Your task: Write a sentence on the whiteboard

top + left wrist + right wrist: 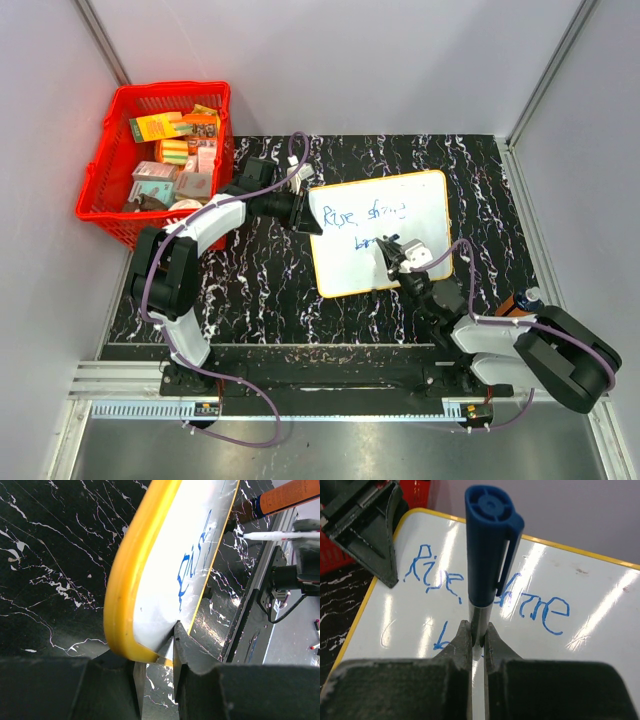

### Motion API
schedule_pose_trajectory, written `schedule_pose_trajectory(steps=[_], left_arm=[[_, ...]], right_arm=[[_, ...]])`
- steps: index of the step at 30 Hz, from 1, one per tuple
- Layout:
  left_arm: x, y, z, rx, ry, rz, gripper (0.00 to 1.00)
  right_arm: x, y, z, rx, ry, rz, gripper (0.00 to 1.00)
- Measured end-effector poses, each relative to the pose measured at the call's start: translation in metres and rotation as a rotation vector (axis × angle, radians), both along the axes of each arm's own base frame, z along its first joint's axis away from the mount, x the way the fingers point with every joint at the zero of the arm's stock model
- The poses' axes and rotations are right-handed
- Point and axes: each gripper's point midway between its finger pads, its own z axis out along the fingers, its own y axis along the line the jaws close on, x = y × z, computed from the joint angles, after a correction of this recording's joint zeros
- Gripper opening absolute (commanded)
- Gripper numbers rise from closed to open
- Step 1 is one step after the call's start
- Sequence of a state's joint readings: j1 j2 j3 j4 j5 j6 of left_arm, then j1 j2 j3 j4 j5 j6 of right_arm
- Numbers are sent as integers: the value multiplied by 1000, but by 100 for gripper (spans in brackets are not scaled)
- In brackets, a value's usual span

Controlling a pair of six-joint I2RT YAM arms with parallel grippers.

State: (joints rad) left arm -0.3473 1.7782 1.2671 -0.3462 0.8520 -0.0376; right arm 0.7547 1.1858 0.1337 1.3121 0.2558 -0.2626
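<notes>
Table (255, 290): black, white-veined top; both pincers and the board are above it.
Red basket (172, 89): it is sitting well apart from the left pincer, on the side away from the right pincer. It is holding small cartons whose labels are too small to read.
Whiteboard (425, 212): it is held up at a tilt between the two pincers, with one edge in the left pincer and the right pincer over the opposite half.
Left pincer (159, 652): it is closing on the orange-yellow rim, the board's edge is filling the gap between its fingers, and it is steadying the board.
Right pincer (477, 630): it is nearly closed and is clamping the barrel of the marker.
Marker (490, 545): it is standing upright in the right pincer with its blue clipped cap end towards the wrist camera. Its tip is in sight in the left wrist view, but contact with the board cannot be confirmed.
Sentence (540, 610): thin blue handwriting, lying just beyond the right pincer.
Progress: the first line is appearing complete. The second line is showing a few letters beside the right pincer. Judged roughly two-thirds done, with the last word outstanding.
Legible writing: "Rise shine" on the upper line and a "b" below it, partly covered by the marker. No brand is readable.
</notes>
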Motion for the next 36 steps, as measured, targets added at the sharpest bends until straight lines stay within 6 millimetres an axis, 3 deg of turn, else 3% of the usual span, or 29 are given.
schedule_pose_trajectory(steps=[4,19,28,36], left_arm=[[0,0,0,0,0,0,0],[3,0,6,9,-5,9,0],[34,12,19,69,-79,109,0],[49,19,27,94,-157,161,0]], right_arm=[[-2,5,-15,-75,9,27,0],[-1,3,-15,-114,-15,16,0],[-1,2,-9,-117,-34,11,0],[7,9,-4,-135,-48,8,0]])
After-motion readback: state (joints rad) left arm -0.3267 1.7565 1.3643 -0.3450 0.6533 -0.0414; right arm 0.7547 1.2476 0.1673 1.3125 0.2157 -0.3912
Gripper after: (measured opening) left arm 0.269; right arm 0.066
